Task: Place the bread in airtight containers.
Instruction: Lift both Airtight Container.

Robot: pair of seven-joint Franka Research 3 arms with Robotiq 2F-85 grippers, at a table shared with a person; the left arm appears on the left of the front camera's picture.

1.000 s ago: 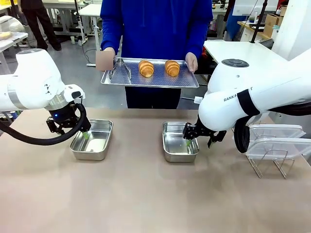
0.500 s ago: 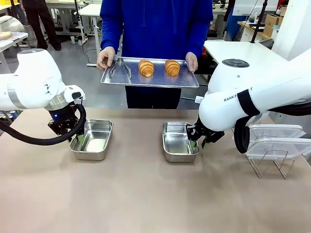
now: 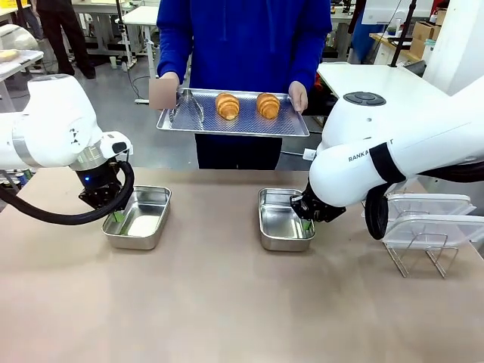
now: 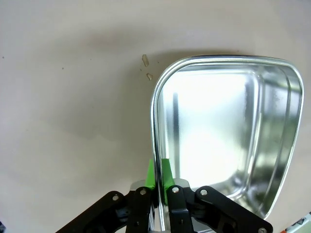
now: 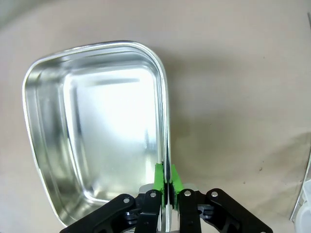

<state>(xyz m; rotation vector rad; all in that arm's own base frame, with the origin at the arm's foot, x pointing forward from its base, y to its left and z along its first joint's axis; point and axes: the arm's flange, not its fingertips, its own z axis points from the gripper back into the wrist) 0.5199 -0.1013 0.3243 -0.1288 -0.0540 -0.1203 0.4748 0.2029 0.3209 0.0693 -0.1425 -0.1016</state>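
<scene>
Beige table [image 3: 227,302] up front, person [image 3: 242,38] in blue top at far side, holding serving tray [image 3: 242,126] level above far edge. Clear lids [image 3: 427,215] on wire rack [image 3: 420,261], far right. Two steel tins on table, well apart: left tin [image 3: 138,218], right tin [image 3: 285,221]. Left gripper [image 4: 158,175] pinching left tin's left-hand rim, green pads tight on metal. Right gripper [image 5: 166,177] pinching right tin's right-hand rim likewise. Two croissants [image 3: 227,106] side by side on tray, tongs [image 3: 189,108] just beside them

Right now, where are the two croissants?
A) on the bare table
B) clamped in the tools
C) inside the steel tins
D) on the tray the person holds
D: both croissants lie on the tray the person holds; left tin and right tin are empty.
</scene>
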